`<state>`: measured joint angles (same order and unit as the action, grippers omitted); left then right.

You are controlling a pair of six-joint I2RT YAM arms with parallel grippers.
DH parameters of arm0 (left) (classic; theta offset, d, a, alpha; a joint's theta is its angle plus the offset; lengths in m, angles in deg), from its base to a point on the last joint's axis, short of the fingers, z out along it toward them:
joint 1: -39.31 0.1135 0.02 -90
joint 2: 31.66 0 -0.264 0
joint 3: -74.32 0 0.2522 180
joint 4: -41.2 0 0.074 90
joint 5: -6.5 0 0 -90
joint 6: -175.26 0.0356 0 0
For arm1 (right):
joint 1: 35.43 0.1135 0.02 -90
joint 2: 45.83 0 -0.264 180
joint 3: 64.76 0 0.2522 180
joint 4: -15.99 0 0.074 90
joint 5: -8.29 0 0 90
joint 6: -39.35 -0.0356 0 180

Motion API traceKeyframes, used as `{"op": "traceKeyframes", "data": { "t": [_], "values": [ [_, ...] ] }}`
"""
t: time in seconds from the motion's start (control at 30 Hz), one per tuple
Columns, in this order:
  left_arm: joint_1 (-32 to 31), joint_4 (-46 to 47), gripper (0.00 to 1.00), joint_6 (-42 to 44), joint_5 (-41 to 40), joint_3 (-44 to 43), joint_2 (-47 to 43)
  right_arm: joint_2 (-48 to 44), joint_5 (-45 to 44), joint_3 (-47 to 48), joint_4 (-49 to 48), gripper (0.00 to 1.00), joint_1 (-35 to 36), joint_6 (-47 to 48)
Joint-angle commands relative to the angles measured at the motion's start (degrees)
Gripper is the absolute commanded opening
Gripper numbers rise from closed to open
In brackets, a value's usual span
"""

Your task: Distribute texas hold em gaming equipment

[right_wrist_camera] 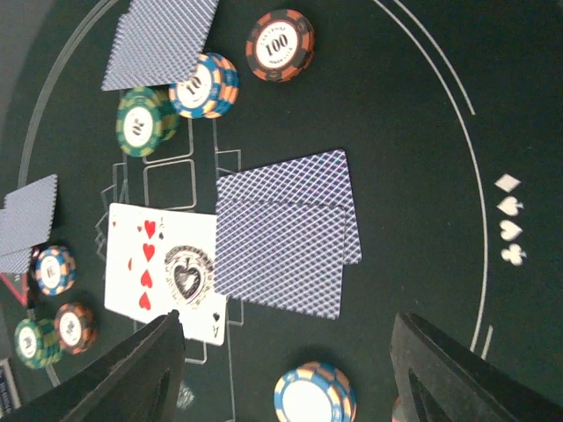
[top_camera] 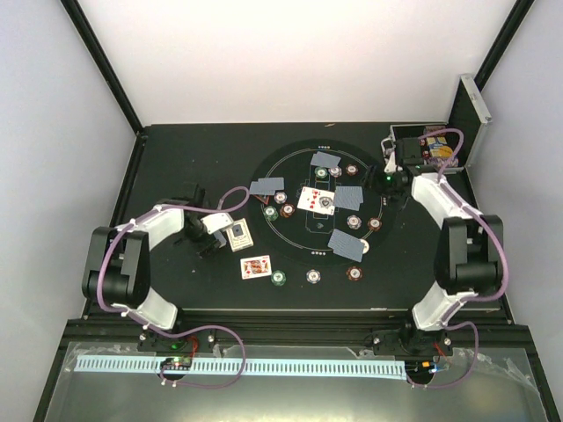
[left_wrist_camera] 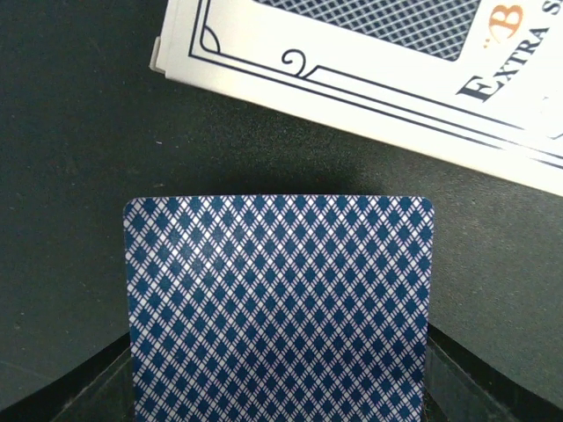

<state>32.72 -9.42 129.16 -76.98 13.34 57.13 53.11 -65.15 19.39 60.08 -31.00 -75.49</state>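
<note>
Card box (left_wrist_camera: 369, 79) reads "EXTRA S…"; brown chip (right_wrist_camera: 280, 44) marked "100".

The top external camera looks steeply down from high above the near edge over the whole black tabletop (top_camera: 202, 158), the left wrist camera sits very close to a blue-diamond-backed playing card (left_wrist_camera: 280, 308), and the right wrist camera looks closely down on overlapping grey-blue-backed cards (right_wrist_camera: 281, 237) that the top view shares.

Blue-backed card pairs (top_camera: 346, 244) lie face down around the printed circle (top_camera: 290, 160), striped chips (right_wrist_camera: 204, 85) beside them; face-up cards (top_camera: 315, 200) overlap at its centre. A single card (left_wrist_camera: 280, 308), back up, is pinched level.
</note>
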Motion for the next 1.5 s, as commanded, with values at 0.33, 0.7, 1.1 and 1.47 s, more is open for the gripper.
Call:
{"op": "traceKeyframes", "data": {
  "t": [0.33,0.7,1.1,1.47],
  "values": [
    [0.58,-0.87,0.99,-0.49,3.67,-0.4,-4.01,-19.64,-2.68,-8.21,2.45,0.88,-0.21,-0.98],
    [3.62,6.49,0.99,-17.22,11.88,-7.04,-17.54,-35.28,-35.23,-19.49,-4.25,1.0,-0.21,-4.38],
    [4.0,64.7,0.99,-35.85,-0.97,20.37,-18.76,-42.51,-54.73,-43.57,-40.7,1.0,-0.21,9.8],
    [3.96,103.14,0.99,-38.25,-8.59,34.75,-8.01,-32.03,-44.58,-60.6,-86.83,1.0,-0.25,16.73]
  ]
}}
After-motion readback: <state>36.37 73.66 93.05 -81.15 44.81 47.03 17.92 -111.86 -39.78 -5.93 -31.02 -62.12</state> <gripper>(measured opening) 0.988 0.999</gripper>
